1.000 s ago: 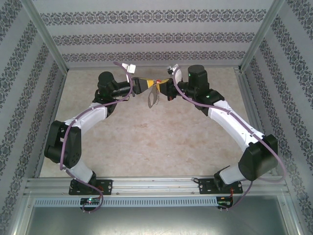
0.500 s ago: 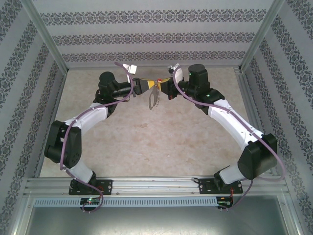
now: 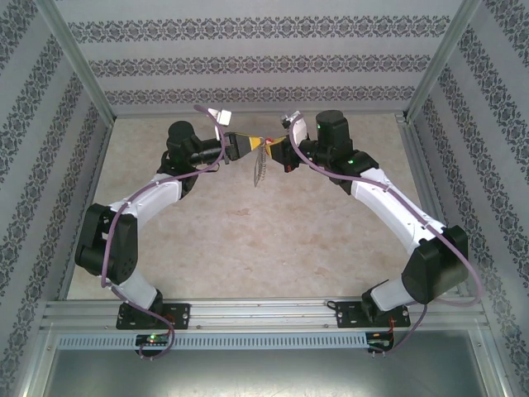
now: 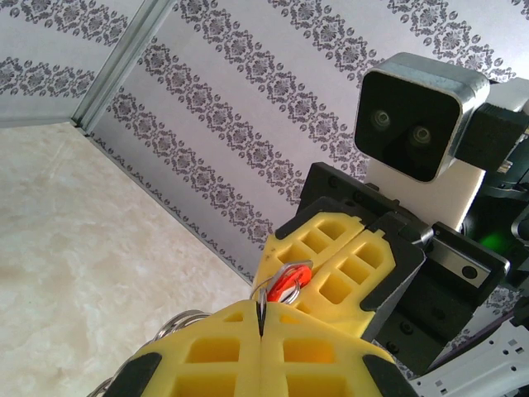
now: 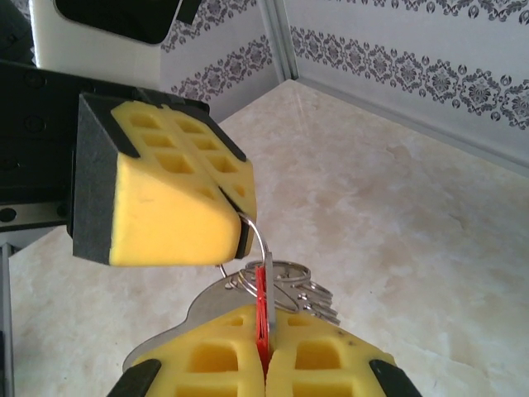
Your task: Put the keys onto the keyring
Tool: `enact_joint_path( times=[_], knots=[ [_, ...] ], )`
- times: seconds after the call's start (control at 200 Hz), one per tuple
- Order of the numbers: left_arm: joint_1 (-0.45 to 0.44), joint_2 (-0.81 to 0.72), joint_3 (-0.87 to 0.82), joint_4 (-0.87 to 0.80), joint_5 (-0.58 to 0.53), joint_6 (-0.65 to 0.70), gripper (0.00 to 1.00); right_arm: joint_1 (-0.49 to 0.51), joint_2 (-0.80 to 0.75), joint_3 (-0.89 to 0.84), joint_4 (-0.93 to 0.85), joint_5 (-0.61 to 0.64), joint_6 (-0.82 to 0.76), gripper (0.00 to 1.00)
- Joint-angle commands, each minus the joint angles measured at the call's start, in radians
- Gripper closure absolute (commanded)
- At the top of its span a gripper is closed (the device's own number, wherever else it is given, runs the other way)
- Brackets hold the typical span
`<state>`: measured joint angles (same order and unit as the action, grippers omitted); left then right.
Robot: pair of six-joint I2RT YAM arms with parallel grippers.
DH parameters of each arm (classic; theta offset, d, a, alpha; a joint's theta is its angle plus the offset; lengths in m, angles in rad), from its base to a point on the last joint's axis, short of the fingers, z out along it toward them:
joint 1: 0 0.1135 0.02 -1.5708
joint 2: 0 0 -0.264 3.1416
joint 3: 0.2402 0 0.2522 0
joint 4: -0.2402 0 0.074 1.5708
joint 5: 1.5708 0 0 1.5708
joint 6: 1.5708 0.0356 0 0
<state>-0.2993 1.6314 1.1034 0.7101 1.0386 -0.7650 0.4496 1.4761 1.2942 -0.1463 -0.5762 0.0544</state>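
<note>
While the top view has the keyring (image 3: 259,168) dangling, the right wrist view shows left gripper (image 5: 239,220) pinching it, right gripper (image 5: 264,343) clamping the keys (image 5: 263,294) (red tag).

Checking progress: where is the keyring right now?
Top view: the keyring hangs in the air at far centre, from the shut left fingers, beside the right fingers pinching the red tag.

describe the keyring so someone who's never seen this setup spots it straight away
Look at the far middle of the table, where the left gripper and right gripper meet tip to tip. The keyring hangs just below them, from the left one. It is the flat grey metal piece with small rings, unlike the tiny red-tagged keys the right one pinches.
</note>
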Motion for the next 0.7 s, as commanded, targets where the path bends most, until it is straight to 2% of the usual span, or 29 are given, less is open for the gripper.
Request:
enact_joint_path(
  times=[0.0,0.699],
  knots=[
    [-0.004,-0.016,0.021,0.015,0.001,0.021,1.0,0.011,-0.014,0.0,-0.017,-0.008,-0.032,1.0],
    [-0.005,-0.016,0.021,0.019,-0.003,0.022,1.0,0.028,-0.028,-0.056,-0.017,-0.025,-0.022,1.0]
  ],
)
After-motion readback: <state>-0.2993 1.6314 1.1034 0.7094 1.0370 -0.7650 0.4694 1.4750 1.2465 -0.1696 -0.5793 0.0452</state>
